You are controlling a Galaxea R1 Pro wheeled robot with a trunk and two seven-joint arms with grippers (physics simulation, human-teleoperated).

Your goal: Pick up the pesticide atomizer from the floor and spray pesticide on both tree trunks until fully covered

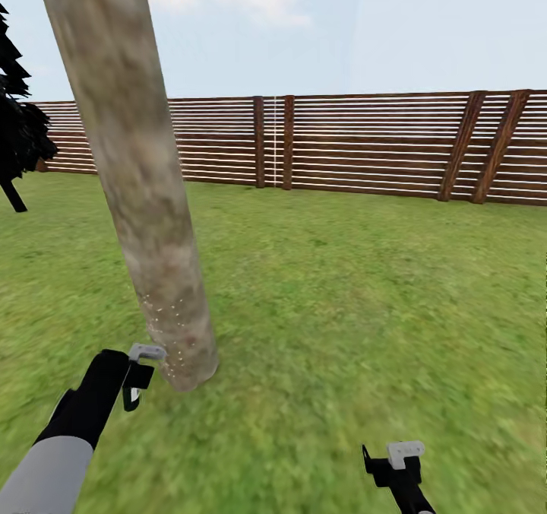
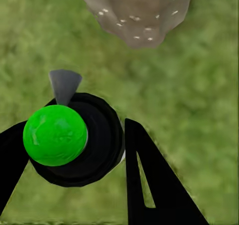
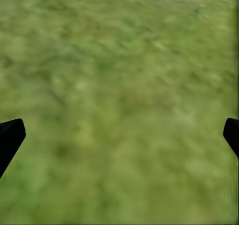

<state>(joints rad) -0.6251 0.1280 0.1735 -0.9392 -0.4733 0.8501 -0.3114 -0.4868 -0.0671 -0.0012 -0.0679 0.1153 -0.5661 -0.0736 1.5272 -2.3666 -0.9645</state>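
Observation:
A thick grey-brown tree trunk (image 1: pixel 144 195) rises from the lawn just ahead on the left, leaning a little. White specks of pesticide (image 1: pixel 171 331) dot its straight base. My left gripper (image 1: pixel 137 381) hovers beside that base, shut on the pesticide atomizer (image 1: pixel 146 352), whose grey nozzle points at the bark. In the left wrist view the atomizer (image 2: pixel 55 135) is a black body with a bright green round top and a grey spout, held between the two black fingers (image 2: pixel 149 185), with the speckled trunk (image 2: pixel 137 10) beyond. My right gripper (image 1: pixel 391 461) hangs low over the grass, open and holding nothing.
A reddish-brown slatted wooden fence (image 1: pixel 365 141) runs across the back of the lawn. A dark, narrow tree (image 1: pixel 19 126) stands at the far left. Open grass (image 1: pixel 365 293) stretches to the right of the trunk.

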